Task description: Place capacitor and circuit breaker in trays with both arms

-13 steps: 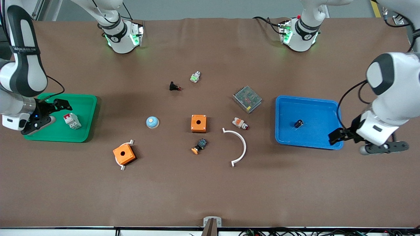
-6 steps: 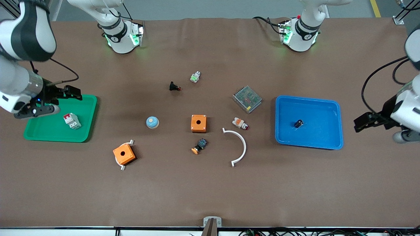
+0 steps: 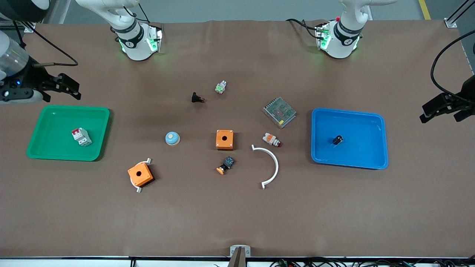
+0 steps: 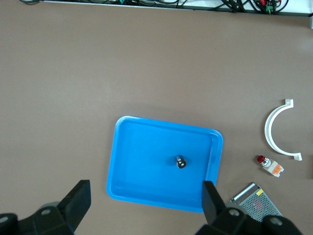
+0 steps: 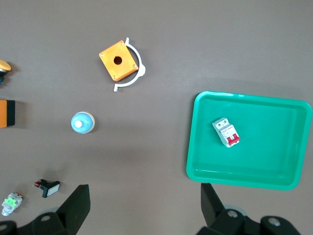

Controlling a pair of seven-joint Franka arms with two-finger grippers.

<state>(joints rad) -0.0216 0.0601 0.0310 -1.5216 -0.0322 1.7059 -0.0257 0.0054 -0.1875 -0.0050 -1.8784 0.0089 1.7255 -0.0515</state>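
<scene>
Both pincers hang released, left pincer [image 3: 443,107] over bare brown worktop [image 3: 237,215] beside the blue plastic tray [image 3: 382,142] holding my tiny black capacitor [image 3: 337,139], right pincer [image 3: 61,88] beside the green tray [image 3: 100,115] holding the white red-toggled circuit breaker [image 3: 81,137]; placement looks done, I judge.

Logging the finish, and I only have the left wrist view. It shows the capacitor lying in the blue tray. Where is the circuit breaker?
Observer: The circuit breaker lies in the green tray, toward the right arm's end of the table.
Operator: Is the right gripper holding anything?
Observer: No. The right gripper is open and empty, over the table beside the green tray.
Operator: And the left gripper, seen from the front?
Observer: The left gripper is open, over the table beside the blue tray.
</scene>
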